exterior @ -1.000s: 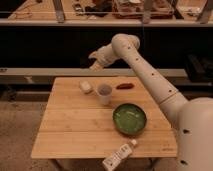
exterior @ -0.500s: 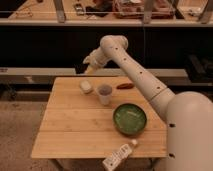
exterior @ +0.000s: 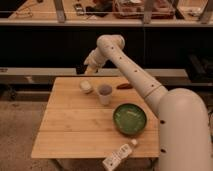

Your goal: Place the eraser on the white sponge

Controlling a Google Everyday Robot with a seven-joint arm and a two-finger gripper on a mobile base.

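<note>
The gripper hangs above the table's far left edge, at the end of the white arm that reaches in from the right. It is shut on a small dark block, the eraser, which it holds in the air. The white sponge lies on the wooden table just below and slightly right of the gripper. The eraser is well above the sponge and does not touch it.
A translucent cup stands right next to the sponge. A reddish-brown oblong thing lies behind the cup. A green bowl sits at the right. A white labelled bottle lies at the front edge. A dark counter runs behind.
The arm has swung slightly left and the gripper has come down a little above the table's far left edge, over the sponge. The things on the table have not moved.
</note>
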